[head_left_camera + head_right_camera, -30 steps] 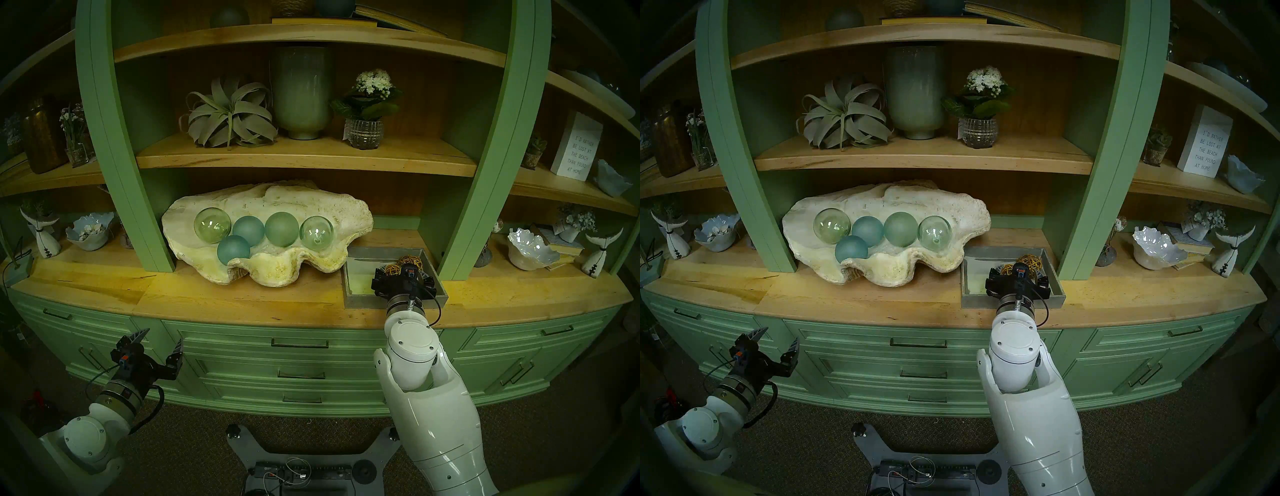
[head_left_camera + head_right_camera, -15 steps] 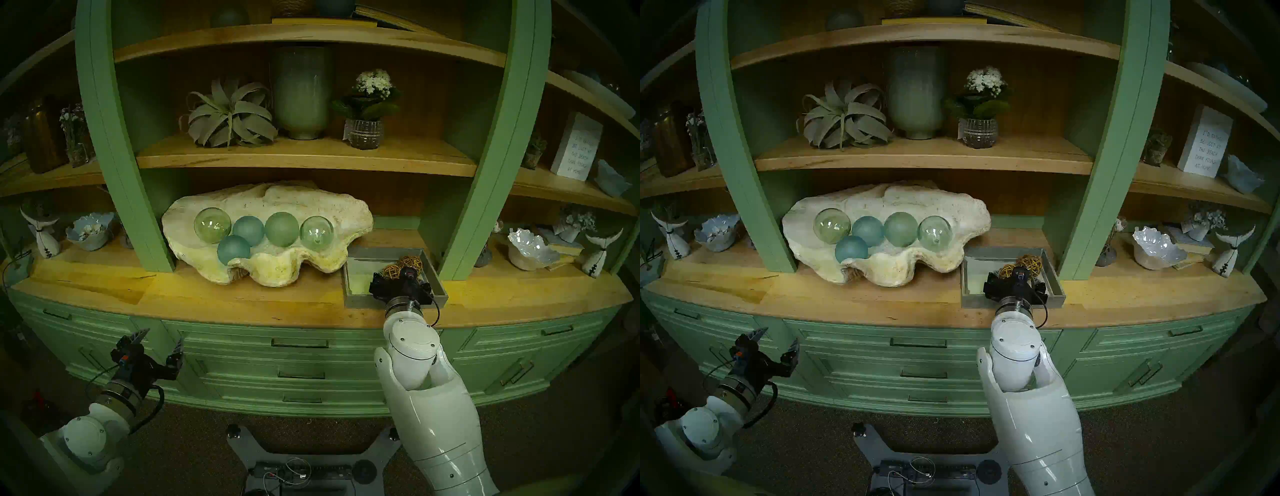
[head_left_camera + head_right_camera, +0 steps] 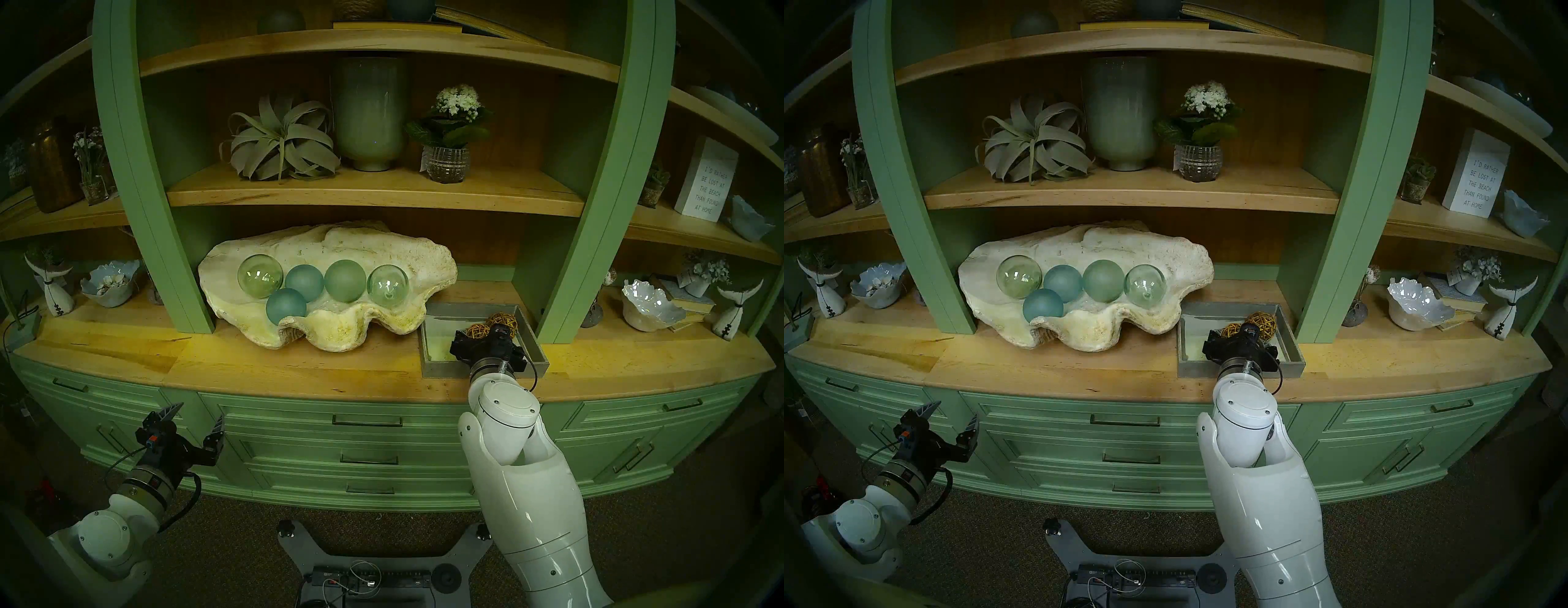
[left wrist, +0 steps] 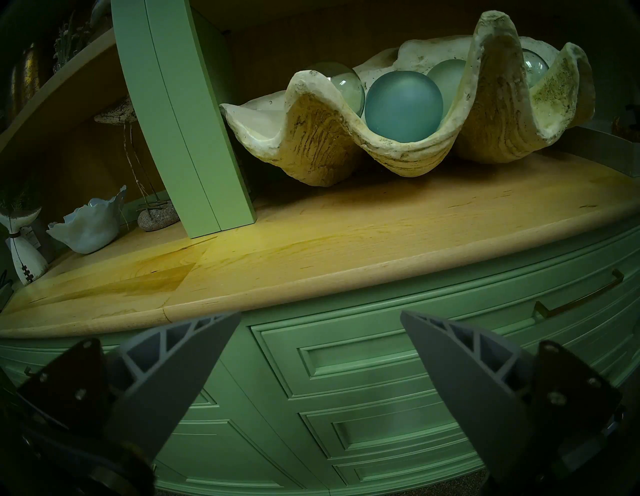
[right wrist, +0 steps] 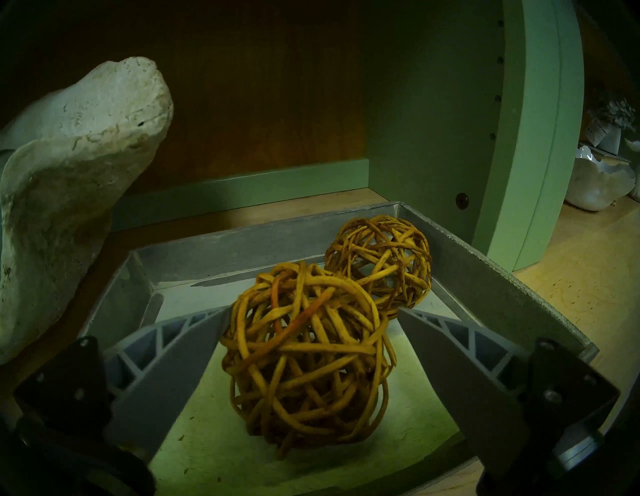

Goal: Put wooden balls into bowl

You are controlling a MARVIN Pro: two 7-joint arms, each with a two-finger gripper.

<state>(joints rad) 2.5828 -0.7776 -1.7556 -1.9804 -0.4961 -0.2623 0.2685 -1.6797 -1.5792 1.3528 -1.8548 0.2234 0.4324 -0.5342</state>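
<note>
Two brown woven rattan balls lie in a shallow grey tray (image 5: 485,287) on the wooden counter. The near ball (image 5: 304,360) sits between the fingers of my right gripper (image 5: 313,311), which is open; the left finger touches it. The far ball (image 5: 379,263) rests just behind, in the tray's back right corner. In the head view both balls (image 3: 477,331) (image 3: 505,321) show just beyond the wrist. The large cream clam shell bowl (image 3: 382,250) stands left of the tray. My left gripper (image 3: 195,418) is open and empty, low in front of the drawers.
Several green and blue glass spheres (image 3: 304,282) fill the shell. Green cabinet uprights (image 3: 568,297) flank the bay, one close on the tray's right. A shelf (image 3: 373,197) runs overhead. Small white dishes (image 3: 651,303) and figurines stand in the side bays.
My right wrist has shifted slightly left and tipped forward over the tray, with the fingers settling around the near ball. The left arm has not moved.
</note>
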